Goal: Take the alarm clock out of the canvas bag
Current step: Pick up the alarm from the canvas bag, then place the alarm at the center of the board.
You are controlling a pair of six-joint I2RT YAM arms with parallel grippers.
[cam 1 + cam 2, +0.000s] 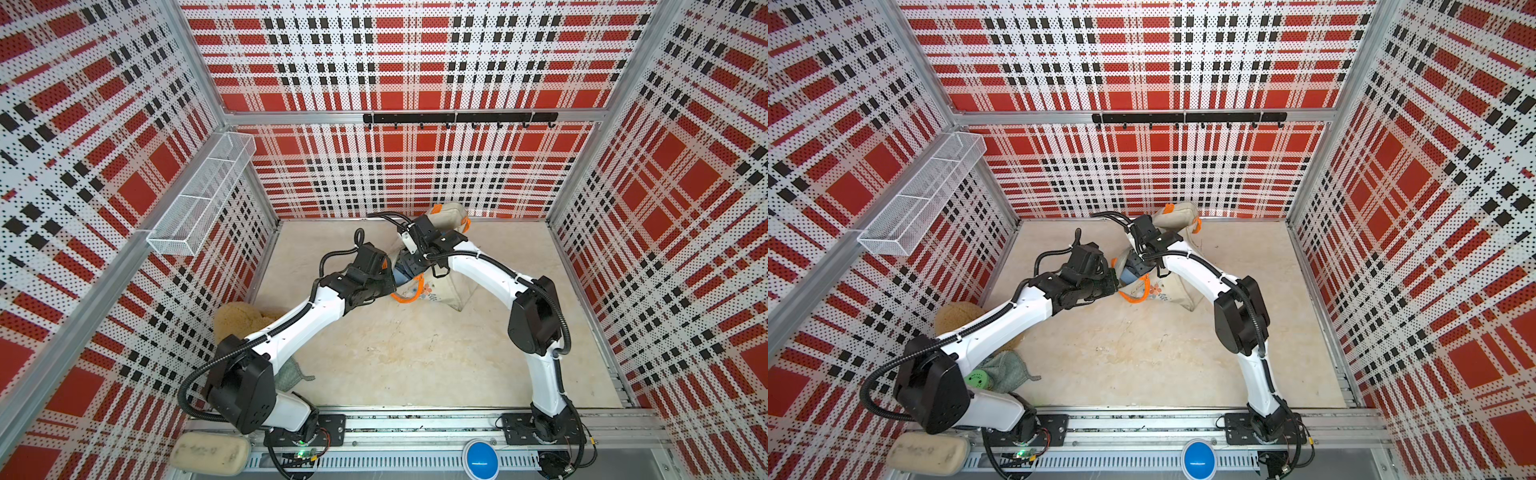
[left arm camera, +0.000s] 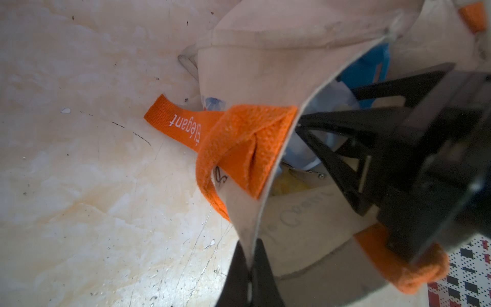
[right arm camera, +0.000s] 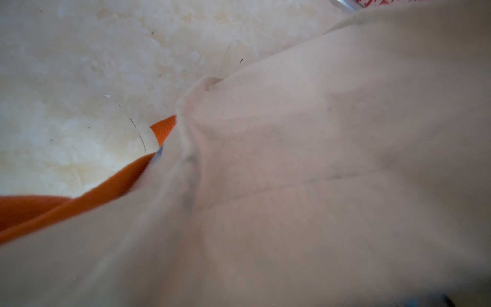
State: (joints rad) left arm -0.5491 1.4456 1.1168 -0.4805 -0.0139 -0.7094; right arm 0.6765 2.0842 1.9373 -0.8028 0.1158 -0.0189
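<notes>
Beige marbled tabletop (image 1: 415, 353) carries one cream canvas bag (image 1: 446, 286) with two orange handles (image 1: 409, 297); one blue alarm clock (image 2: 368, 67) lies inside. My left gripper (image 2: 249, 263) pinches its rim; my right gripper (image 2: 326, 106) reaches inside, spread or clamped I cannot tell.

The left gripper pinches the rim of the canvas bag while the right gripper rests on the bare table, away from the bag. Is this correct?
Not quite. The left gripper does pinch the rim of the canvas bag, but the right gripper reaches into the bag's open mouth, as the left wrist view shows.
</notes>
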